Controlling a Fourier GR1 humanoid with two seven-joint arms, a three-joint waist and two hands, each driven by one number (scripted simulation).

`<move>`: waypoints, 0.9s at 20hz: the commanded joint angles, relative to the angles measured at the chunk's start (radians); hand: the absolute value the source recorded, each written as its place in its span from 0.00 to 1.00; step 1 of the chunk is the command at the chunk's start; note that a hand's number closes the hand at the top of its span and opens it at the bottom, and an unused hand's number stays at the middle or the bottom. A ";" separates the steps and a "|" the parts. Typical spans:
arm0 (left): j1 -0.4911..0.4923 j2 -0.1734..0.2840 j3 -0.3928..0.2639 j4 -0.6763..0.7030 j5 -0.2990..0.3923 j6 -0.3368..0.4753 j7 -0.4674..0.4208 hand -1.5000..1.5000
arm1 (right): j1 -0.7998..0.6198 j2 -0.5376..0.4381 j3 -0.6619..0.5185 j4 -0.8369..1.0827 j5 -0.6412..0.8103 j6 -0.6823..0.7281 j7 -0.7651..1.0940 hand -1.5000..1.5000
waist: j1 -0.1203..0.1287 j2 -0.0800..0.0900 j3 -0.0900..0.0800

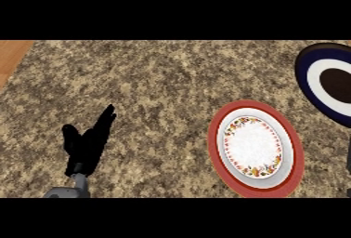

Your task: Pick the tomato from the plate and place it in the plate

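on the speckled brown granite surface (158, 83), two round plates are sitting at the right, with no tomato showing on either.
the left robot hand (87, 144) is resting at the lower left, black fingers straight and pointing up, holding nothing. the red-rimmed white plate with a floral ring (255, 148) is lying right of centre, and the dark blue plate with a white band and brown middle (328, 81) is sitting at the right edge, partly cut off. the right robot hand is barely showing at the far right edge.
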 commanded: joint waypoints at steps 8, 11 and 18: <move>0.027 0.006 0.022 0.046 0.021 -0.019 -0.005 0.50 | 0.011 0.073 -0.299 0.052 -0.027 -0.242 0.205 1.00 | -0.033 -0.009 -0.003; 0.042 -0.009 0.001 0.018 0.002 -0.002 -0.005 0.50 | -0.006 0.050 -0.384 0.212 -0.140 -0.185 0.119 0.00 | -0.030 -0.014 -0.002; 0.066 -0.017 0.002 0.029 -0.008 0.006 -0.020 0.50 | -0.036 -0.041 -0.387 0.459 -0.392 -0.488 -0.124 0.00 | -0.032 -0.020 -0.003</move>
